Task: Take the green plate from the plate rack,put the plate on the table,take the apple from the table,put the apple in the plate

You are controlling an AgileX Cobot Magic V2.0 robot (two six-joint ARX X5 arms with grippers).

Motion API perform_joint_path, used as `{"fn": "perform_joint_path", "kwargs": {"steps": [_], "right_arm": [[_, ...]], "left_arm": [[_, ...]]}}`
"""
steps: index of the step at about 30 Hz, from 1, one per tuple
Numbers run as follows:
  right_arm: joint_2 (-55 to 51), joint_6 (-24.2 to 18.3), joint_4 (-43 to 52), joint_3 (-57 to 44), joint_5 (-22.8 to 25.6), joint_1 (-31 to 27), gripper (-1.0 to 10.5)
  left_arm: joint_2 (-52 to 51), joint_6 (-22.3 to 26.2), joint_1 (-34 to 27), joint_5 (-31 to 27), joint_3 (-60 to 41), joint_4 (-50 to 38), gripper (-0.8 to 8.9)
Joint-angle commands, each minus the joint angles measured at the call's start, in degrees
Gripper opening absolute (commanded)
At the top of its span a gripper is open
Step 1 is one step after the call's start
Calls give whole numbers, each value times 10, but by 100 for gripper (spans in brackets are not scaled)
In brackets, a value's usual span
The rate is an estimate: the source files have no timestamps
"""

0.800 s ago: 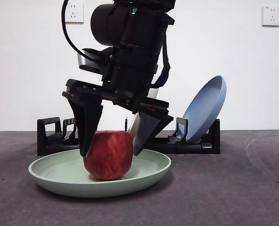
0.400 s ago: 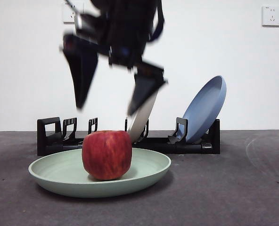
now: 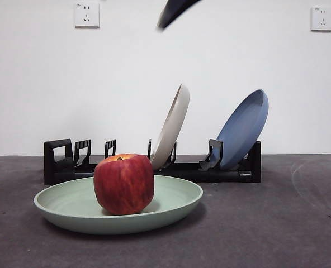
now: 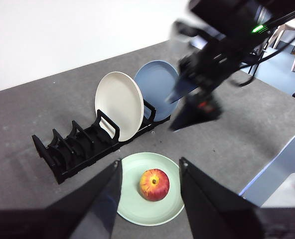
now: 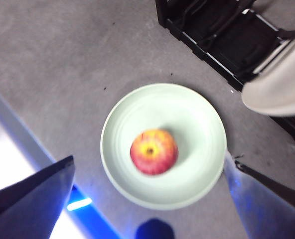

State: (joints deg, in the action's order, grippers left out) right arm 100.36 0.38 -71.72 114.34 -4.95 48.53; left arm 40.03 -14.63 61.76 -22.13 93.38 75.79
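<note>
The red apple (image 3: 123,184) rests upright in the middle of the pale green plate (image 3: 176,204), which lies flat on the dark grey table (image 3: 266,223) in front of the black plate rack (image 3: 59,162). My right gripper (image 5: 148,157) hangs open and empty high above the apple (image 5: 154,152) and the plate (image 5: 197,124). In the front view only a black jaw tip (image 3: 174,11) shows at the top edge. My left gripper (image 4: 150,162) is open too, far above the table, looking down on the apple (image 4: 154,184) and the right gripper (image 4: 180,112).
A cream-white plate (image 3: 174,125) and a blue plate (image 3: 244,128) lean upright in the rack behind the green plate. The table's edge (image 5: 18,134) runs close beside the green plate in the right wrist view.
The right gripper, open around the apple a second ago, has risen straight up and nearly out of the front view. The apple stays in the plate, turned slightly.
</note>
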Motion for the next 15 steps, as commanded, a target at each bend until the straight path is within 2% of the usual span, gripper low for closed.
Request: {"fn": "perform_joint_path", "kwargs": {"steps": [1, 7, 12, 15], "right_arm": [[-29, -11, -34, -1, 0, 2, 501], [-107, -21, -72, -15, 9, 2, 501], [-182, -6, -73, -38, 12, 2, 501], [-238, 3, -73, -73, 30, 2, 501]], "left_arm": [[10, -7, 1, 0, -20, 0, 189], [33, -25, 1, 1, -74, 0, 189], [63, -46, 1, 8, -114, -1, 189], [83, -53, 1, 16, -120, -1, 189]]}}
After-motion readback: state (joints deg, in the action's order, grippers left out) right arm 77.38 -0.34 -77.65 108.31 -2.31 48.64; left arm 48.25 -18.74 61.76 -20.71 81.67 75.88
